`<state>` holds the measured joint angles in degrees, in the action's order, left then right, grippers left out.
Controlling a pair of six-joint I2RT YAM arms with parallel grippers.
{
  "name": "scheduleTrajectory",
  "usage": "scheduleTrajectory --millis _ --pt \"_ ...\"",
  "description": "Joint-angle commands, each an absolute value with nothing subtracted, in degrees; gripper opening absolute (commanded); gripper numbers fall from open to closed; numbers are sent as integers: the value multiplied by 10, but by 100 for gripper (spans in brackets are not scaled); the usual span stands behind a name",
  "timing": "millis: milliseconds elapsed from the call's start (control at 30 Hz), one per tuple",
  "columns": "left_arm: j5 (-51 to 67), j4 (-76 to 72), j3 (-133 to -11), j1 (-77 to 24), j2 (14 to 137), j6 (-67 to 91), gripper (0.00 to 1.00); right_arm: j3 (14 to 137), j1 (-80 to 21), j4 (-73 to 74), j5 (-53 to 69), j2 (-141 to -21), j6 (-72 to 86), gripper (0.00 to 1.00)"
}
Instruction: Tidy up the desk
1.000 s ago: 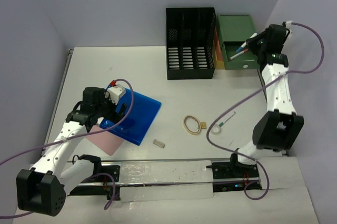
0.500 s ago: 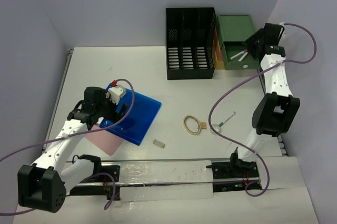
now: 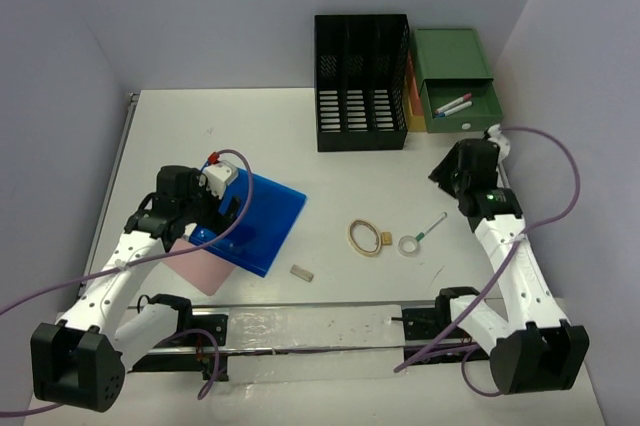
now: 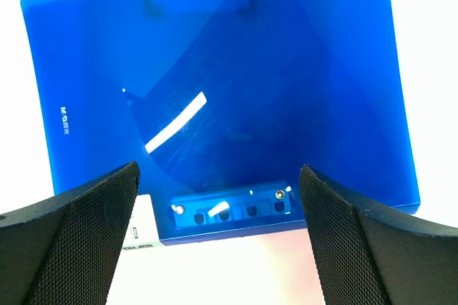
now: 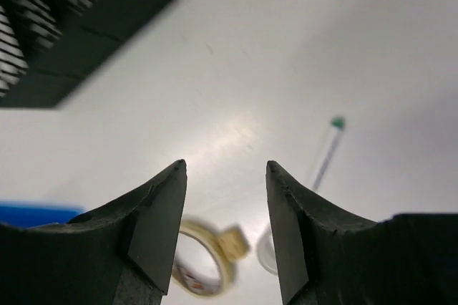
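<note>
The white desk (image 3: 250, 136) carries loose items. A blue clipboard (image 3: 262, 218) lies at the left, partly on a pink sheet (image 3: 208, 268). My left gripper (image 3: 222, 218) is open just above the clipboard (image 4: 222, 83), its fingers (image 4: 68, 237) either side of the clip (image 4: 229, 208). My right gripper (image 3: 443, 174) is open and empty, above the desk right of centre. In the right wrist view (image 5: 225, 169) it looks down on a tape roll (image 5: 207, 262), a clear ring (image 5: 266, 251) and a green-tipped pen (image 5: 325, 151).
A black file rack (image 3: 362, 81) stands at the back. Beside it is a green drawer unit (image 3: 455, 51), its drawer open with two pens (image 3: 455, 104) inside. The tape roll (image 3: 364, 237), clear ring (image 3: 409, 245), pen (image 3: 432, 227) and a small block (image 3: 302, 271) lie mid-desk.
My right gripper has let go of the pen in the green drawer and moved down and toward the near side, over the desk. The left arm has hardly moved.
</note>
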<state>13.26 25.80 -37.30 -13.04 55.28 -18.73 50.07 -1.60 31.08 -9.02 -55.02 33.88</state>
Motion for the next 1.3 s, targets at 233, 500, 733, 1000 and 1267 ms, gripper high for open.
scheduleTrajectory --millis 233,500,733,1000,1267 --pt "128 227 -376 -132 527 -185 99 381 -25 291 -55 -657 401 55" --pt "130 229 -377 -132 528 -186 99 363 -25 270 -102 -695 436 54" --pt "131 229 -377 -132 530 -187 99 348 -25 264 -94 -733 431 55" --pt "130 230 -376 -132 527 -187 99 352 -25 234 -91 -793 434 29" --pt "129 230 -378 -132 528 -186 99 338 -28 207 -74 -772 397 0"
